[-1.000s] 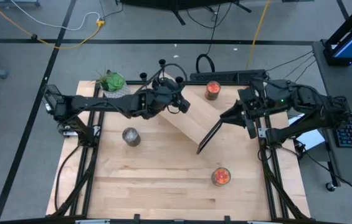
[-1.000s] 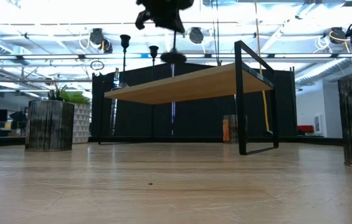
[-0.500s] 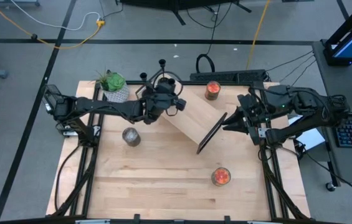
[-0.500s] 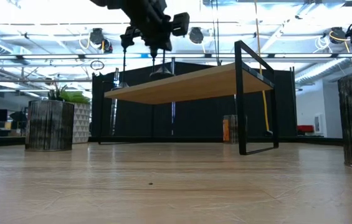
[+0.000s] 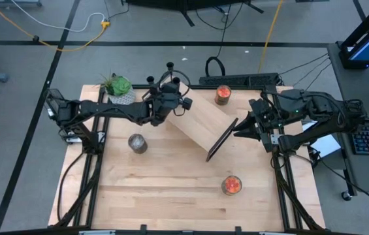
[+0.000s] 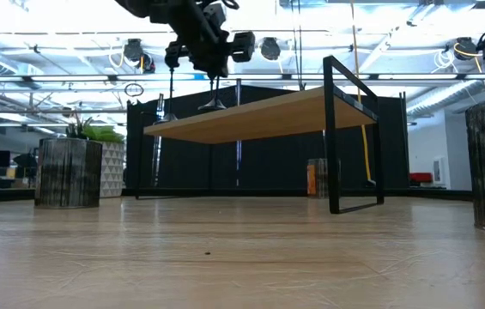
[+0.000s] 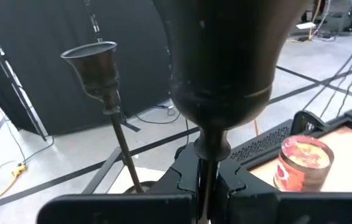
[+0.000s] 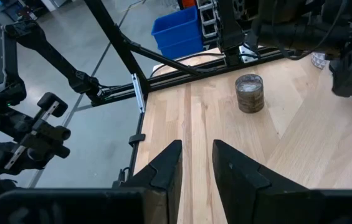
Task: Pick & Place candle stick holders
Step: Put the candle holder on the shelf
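From above, we see the left gripper over the far-left corner of the wooden shelf, closed on a candle stick holder; two more holders stand near that corner, and the right gripper waits beside the shelf's black end frame. At table height, the held holder's base hangs just above the shelf top. The left wrist camera shows the fingers clamped on the stem. The right wrist camera shows its fingers narrowly parted, empty. We judge this placement nearly complete, release pending.
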